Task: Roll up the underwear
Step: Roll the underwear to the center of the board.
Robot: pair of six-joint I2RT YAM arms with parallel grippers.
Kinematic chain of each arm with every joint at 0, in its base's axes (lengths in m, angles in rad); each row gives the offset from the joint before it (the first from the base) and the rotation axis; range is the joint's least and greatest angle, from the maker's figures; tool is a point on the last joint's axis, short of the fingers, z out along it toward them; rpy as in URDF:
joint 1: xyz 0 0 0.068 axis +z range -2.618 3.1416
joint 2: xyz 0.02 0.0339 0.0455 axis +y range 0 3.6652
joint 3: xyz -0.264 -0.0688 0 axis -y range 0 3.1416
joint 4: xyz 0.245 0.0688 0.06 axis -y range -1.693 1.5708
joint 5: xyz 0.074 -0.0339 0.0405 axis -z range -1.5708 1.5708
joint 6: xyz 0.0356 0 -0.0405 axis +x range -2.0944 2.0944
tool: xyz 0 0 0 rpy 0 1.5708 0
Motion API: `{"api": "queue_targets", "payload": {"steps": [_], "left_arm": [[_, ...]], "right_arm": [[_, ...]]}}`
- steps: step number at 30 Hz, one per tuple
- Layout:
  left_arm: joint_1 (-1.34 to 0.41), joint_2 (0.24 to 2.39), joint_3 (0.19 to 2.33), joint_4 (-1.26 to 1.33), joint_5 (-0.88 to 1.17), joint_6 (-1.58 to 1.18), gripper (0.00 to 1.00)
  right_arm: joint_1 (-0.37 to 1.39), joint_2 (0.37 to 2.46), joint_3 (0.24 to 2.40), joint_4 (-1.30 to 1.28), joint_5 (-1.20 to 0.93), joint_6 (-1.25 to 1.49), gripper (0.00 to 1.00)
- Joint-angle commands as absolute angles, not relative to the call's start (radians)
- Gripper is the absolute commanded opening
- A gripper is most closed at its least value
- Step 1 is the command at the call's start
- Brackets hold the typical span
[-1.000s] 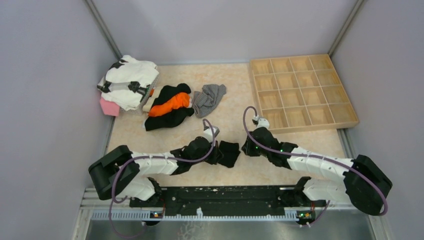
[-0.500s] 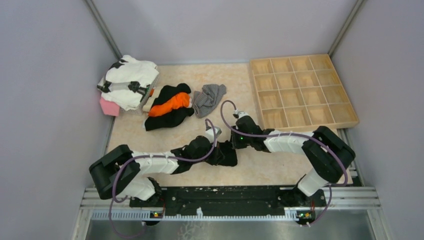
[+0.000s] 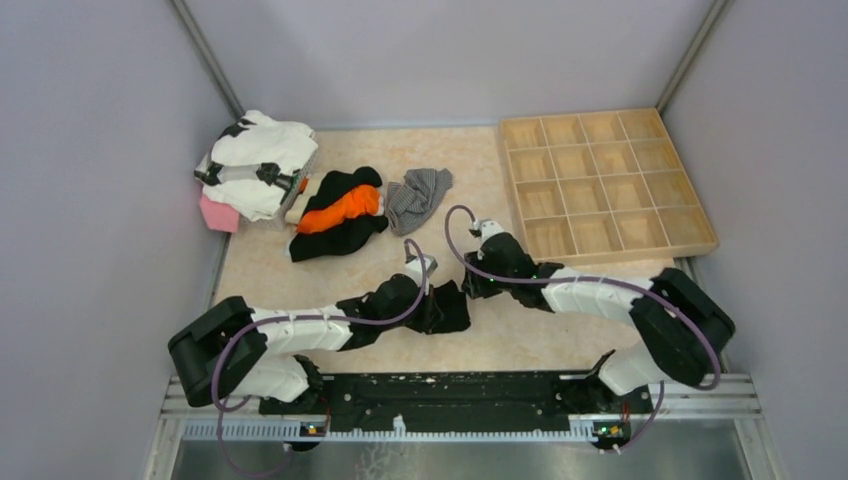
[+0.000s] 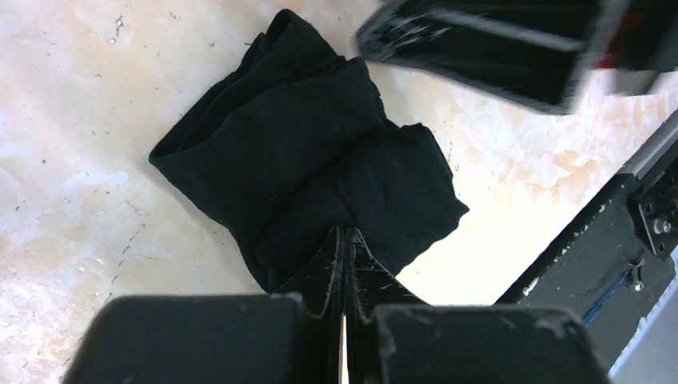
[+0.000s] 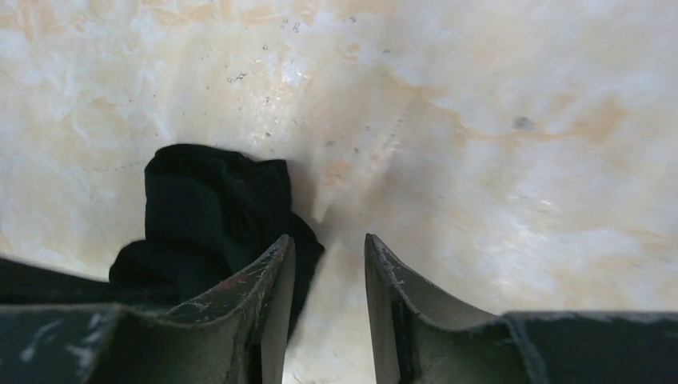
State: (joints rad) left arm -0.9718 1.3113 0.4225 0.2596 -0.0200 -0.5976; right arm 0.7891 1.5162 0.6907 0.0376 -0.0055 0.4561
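Midway along the near edge of the worktop (image 3: 300, 265), the left gripper (image 4: 344, 244) pinches the black underwear (image 4: 304, 152) tight; the right gripper (image 5: 328, 256), part-open and empty at its edge, should catch a corner at most

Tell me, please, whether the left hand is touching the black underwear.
Touching. The left wrist view shows the left hand, shut, with its tips pinching the black underwear at its near edge.
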Motion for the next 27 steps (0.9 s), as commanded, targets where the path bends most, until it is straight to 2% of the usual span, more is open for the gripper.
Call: {"api": "queue_targets", "payload": {"steps": [1, 6, 10, 14, 19, 27], "left_arm": [[-0.971, 1.322, 0.415, 0.136, -0.106, -0.616, 0.00], [-0.969, 1.335, 0.410, 0.110, -0.120, -0.629, 0.00], [-0.962, 1.358, 0.423, 0.089, -0.105, -0.601, 0.00], [-0.954, 1.379, 0.445, 0.057, -0.087, -0.564, 0.00], [-0.948, 1.383, 0.448, 0.070, -0.032, -0.522, 0.00], [-0.947, 1.419, 0.475, 0.048, -0.021, -0.503, 0.00]], "right_arm": [[0.786, 1.301, 0.611, 0.154, 0.140, 0.286, 0.39], [0.786, 1.089, 0.477, 0.340, 0.055, 0.036, 0.48], [0.795, 1.017, 0.466, 0.305, -0.150, -0.176, 0.50], [0.885, 0.985, 0.465, 0.193, -0.258, -0.459, 0.49], [1.042, 1.000, 0.434, 0.070, -0.250, -0.830, 0.51], [1.131, 1.057, 0.385, 0.084, -0.174, -0.980, 0.52]]}}
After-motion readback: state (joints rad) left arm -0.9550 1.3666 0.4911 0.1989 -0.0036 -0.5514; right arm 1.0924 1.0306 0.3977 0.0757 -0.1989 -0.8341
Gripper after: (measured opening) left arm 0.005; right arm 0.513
